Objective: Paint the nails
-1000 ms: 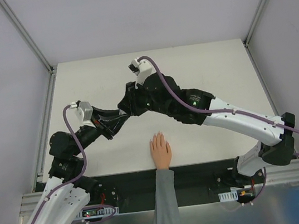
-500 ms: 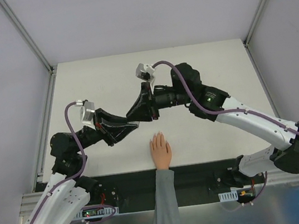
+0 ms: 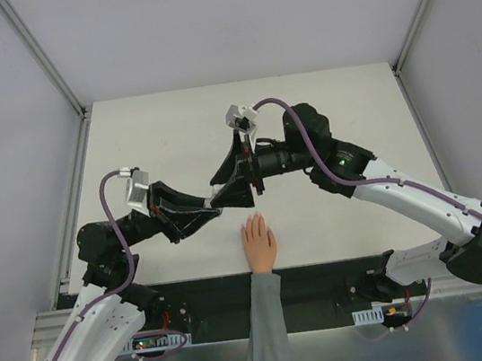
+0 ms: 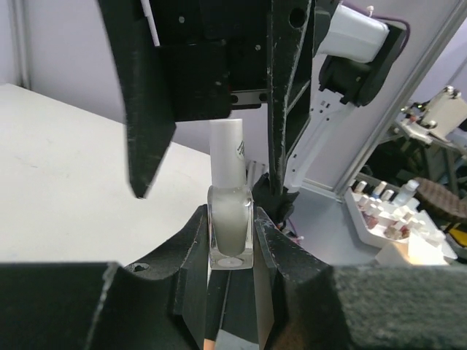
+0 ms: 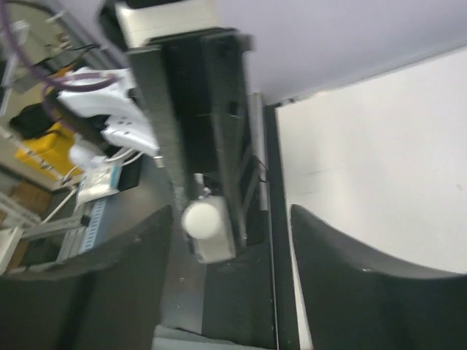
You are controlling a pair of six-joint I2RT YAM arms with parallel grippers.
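Observation:
A small clear bottle [image 4: 230, 232] of pale polish with a white cap [image 4: 226, 148] lies roughly level in my left gripper [image 4: 230, 244], whose jaws are shut on its glass body. My right gripper [image 5: 226, 273] is open. Its two dark fingers [image 4: 146, 95] straddle the cap [image 5: 203, 219] without touching it, and the cap sits nearer one finger. In the top view both grippers meet above the table, left gripper [image 3: 216, 204] against right gripper [image 3: 230, 195]. The peach mannequin hand [image 3: 258, 241] lies flat just in front of them; its nails are too small to tell apart.
The hand's grey sleeve [image 3: 263, 322] runs back over the black base rail [image 3: 328, 276] between the two arm bases. The white table [image 3: 153, 139] extends behind the grippers. A tray of small bottles [image 4: 387, 211] sits off the table, beyond the frame.
My right gripper has opened wide around the bottle's cap. My left gripper has shifted towards the base rail with the bottle still in it.

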